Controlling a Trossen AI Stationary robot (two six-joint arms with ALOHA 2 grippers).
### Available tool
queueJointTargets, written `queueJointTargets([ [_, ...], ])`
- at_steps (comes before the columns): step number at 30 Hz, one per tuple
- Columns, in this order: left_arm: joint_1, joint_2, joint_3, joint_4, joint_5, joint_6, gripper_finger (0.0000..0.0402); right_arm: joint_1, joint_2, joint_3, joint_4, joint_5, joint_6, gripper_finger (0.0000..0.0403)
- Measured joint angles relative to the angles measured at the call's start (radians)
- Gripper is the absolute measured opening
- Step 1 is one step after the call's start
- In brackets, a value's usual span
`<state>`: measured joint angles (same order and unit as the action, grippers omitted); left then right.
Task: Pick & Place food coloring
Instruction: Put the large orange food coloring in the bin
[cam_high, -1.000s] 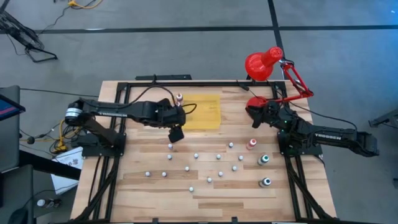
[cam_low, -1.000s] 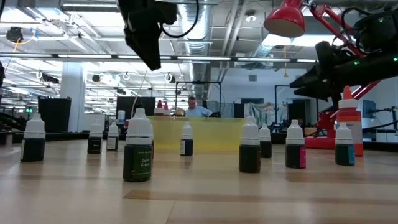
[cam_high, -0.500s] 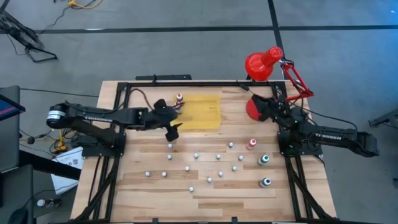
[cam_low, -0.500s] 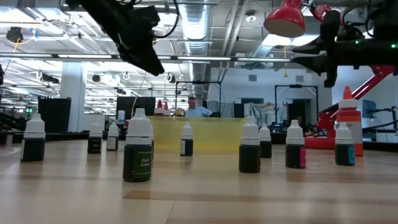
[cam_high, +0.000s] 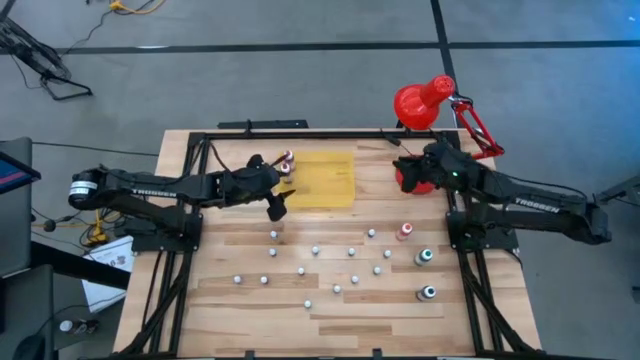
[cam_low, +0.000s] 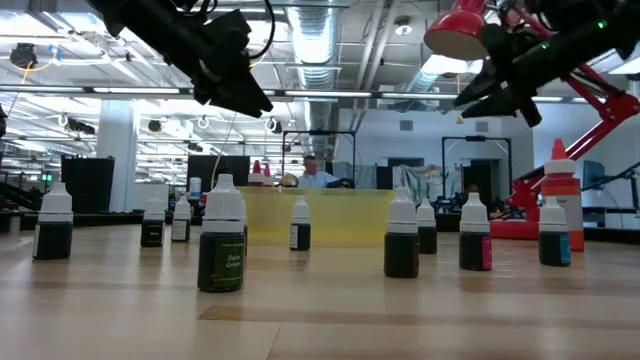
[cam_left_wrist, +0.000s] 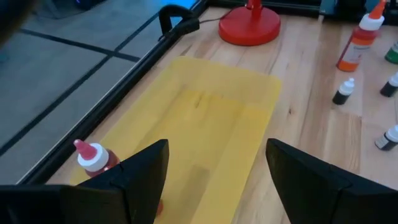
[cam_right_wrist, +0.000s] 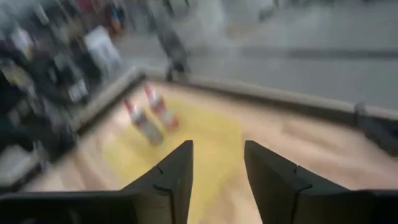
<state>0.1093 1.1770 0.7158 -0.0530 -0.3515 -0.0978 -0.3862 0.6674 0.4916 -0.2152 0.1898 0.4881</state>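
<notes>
Several small food coloring bottles (cam_high: 337, 262) stand upright on the near half of the wooden table, dark ones with white caps in the low view (cam_low: 222, 235). Bigger ones stand at the right: an orange one (cam_high: 405, 232) and two green ones (cam_high: 425, 256). Two red-capped bottles stand at the yellow mat's (cam_high: 325, 180) far left corner. My left gripper (cam_high: 276, 206) (cam_left_wrist: 214, 180) hovers open at the mat's left edge, holding nothing. My right gripper (cam_high: 403, 168) (cam_right_wrist: 217, 168) hovers open by the lamp base, facing the mat, holding nothing.
A red desk lamp (cam_high: 425, 100) stands at the far right corner, its base (cam_left_wrist: 250, 28) beside my right gripper. A black frame (cam_high: 300, 133) runs along the table's edges. People and equipment show in the room beyond the far edge (cam_low: 310, 175).
My left gripper has tipped from pointing down to a slant. My right gripper has risen and moved toward the far edge and the mat, turning to face left. No bottle has moved.
</notes>
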Motion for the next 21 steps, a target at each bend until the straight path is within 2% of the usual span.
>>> queueJointTargets([
  [5, 0.000, 0.000, 0.000, -0.003, -0.002, 0.022, 0.0263, 0.000, 0.087, 0.144, -0.261, -0.153, 0.002, 0.0181],
  [8, 0.000, 0.000, 0.000, -0.003, -0.002, -0.021, 0.0263, 0.013, 0.144, 0.219, -0.394, -0.234, 0.045, 0.0209],
  [11, 0.000, 0.000, 0.000, -0.002, -0.002, -0.066, 0.0263, 0.042, 0.203, 0.287, -0.549, -0.268, 0.123, 0.0229],
  [15, 0.000, 0.000, 0.000, -0.002, -0.003, -0.096, 0.0263, 0.094, 0.274, 0.349, -0.709, -0.299, 0.169, 0.0235],
  [21, 0.000, 0.000, 0.000, -0.005, -0.003, -0.110, 0.0263, 0.196, 0.354, 0.367, -0.753, -0.299, 0.174, 0.0226],
])
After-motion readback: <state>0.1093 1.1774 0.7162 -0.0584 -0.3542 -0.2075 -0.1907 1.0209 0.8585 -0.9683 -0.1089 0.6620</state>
